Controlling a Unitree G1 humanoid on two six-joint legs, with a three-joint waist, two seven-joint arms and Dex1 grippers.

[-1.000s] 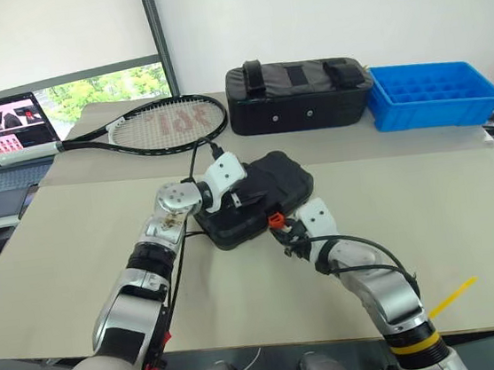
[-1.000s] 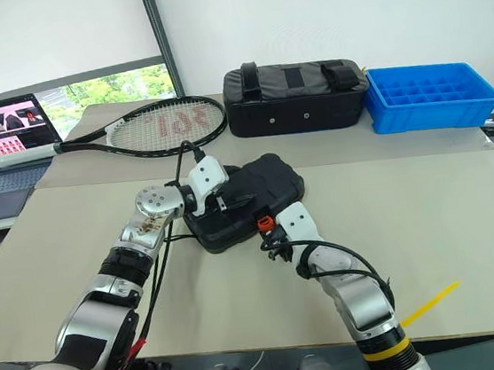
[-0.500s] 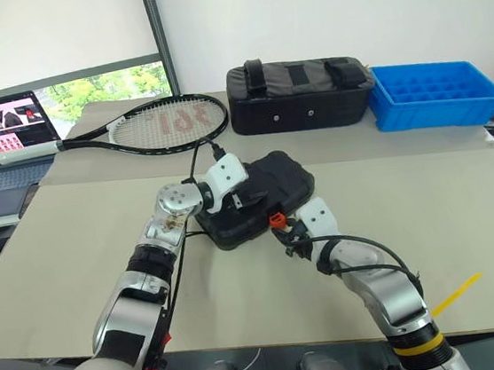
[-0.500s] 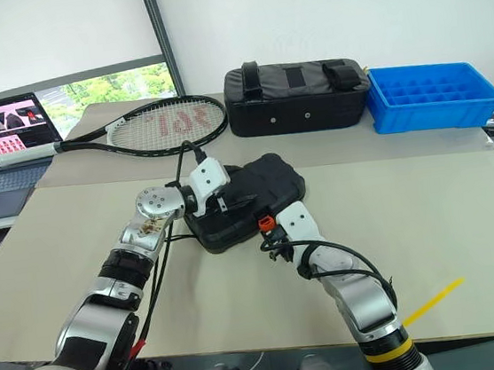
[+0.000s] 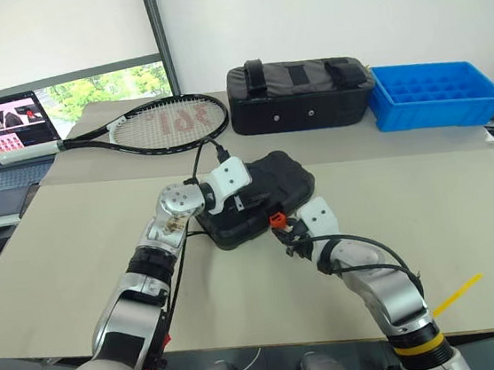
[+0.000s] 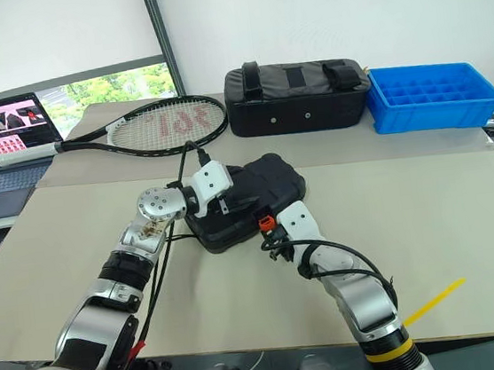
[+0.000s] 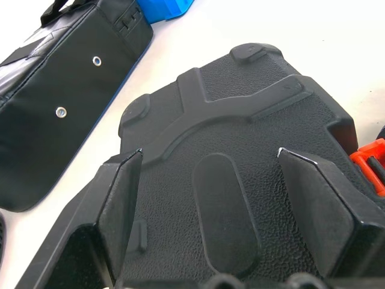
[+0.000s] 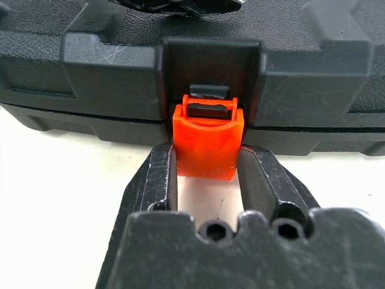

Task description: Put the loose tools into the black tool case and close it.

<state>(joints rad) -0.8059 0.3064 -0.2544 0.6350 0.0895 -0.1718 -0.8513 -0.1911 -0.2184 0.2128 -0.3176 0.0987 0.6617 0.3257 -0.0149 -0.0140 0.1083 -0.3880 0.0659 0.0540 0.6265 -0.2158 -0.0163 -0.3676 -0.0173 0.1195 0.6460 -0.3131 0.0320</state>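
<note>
While the black tool case (image 5: 256, 197) lies shut at the middle of the bench (image 5: 463, 205), both arms work on it. Left tool (image 7: 210, 180) rests over the lid from the case's 9 o'clock side, its two fingers (image 7: 117, 208) spread wide apart and lying on the lid's moulded surface, gripping nothing. Right tool (image 8: 207, 174) comes in at the case's 6 o'clock edge, its fingers narrowed around the orange latch (image 8: 208, 141), pads touching both sides of it. Latch sits in its notch at the front seam of the case. At 12 o'clock from the case stands a black fabric bag (image 5: 299, 94); a blue tray (image 5: 433, 92) at 2 o'clock; a tennis racket (image 5: 155, 126) at 11 o'clock; a laptop (image 5: 1, 141) at 10 o'clock.
</note>
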